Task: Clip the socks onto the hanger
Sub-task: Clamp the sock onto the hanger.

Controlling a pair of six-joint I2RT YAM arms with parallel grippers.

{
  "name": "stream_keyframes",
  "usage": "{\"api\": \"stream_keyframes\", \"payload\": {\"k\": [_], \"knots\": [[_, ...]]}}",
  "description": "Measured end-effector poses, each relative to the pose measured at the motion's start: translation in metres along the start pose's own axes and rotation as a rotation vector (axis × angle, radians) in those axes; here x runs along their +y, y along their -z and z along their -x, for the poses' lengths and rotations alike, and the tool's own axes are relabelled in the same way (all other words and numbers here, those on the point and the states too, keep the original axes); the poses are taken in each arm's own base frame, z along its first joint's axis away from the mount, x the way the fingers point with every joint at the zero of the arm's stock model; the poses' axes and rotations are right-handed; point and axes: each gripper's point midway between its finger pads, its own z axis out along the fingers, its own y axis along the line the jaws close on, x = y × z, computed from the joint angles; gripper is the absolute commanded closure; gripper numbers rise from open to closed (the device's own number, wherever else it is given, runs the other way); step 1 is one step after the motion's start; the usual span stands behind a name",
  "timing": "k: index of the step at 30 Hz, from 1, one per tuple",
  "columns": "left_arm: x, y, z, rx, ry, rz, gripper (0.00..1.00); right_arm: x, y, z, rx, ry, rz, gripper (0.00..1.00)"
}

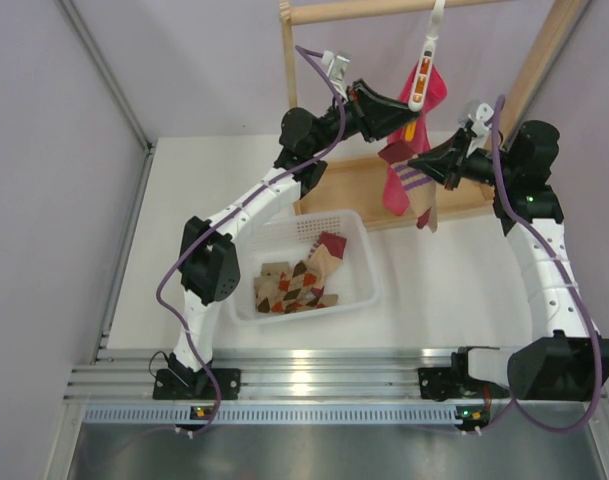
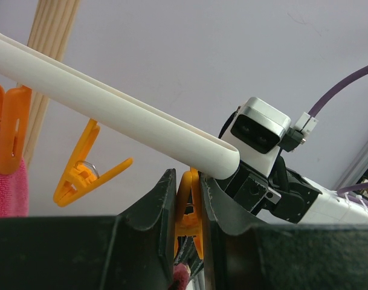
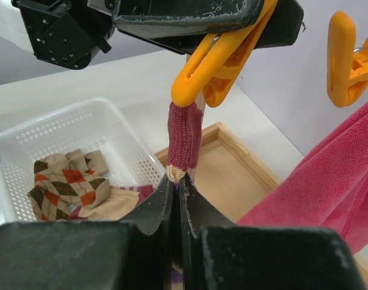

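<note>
A striped sock is held upright below the hanger, its maroon cuff uppermost and reaching into the mouth of an orange clip. Whether the clip bites on the cuff cannot be told. The sock is pinched just below the cuff, where maroon meets beige, by the right gripper, whose fingers are closed tight on it. The rest of the sock is seen hanging under the gripper in the top view.

The clip is squeezed from both sides by the left gripper, closed on it directly under the end of the white hanger bar. The two grippers are thus stacked close together, left above right, with the clip and cuff between them.

Just beside the sock a pink towel is hung from the same bar, and a free orange clip is seen above it. Beneath lies the wooden rack base. Farther off, on the table, a white mesh basket is set, with argyle socks heaped inside.
</note>
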Motion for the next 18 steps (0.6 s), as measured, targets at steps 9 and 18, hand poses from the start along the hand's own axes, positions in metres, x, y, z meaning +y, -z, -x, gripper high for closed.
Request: {"api": "stream_keyframes", "payload": {"k": [9,18], "knots": [[0.001,0.000,-0.001,0.001,0.001,0.001,1.00,-0.002,0.005,0.016,-0.015,0.021,0.000,1.00],[0.005,0.001,-0.005,0.006,0.003,0.001,1.00,-0.010,0.004,0.009,-0.007,0.001,-0.003,1.00]]}}
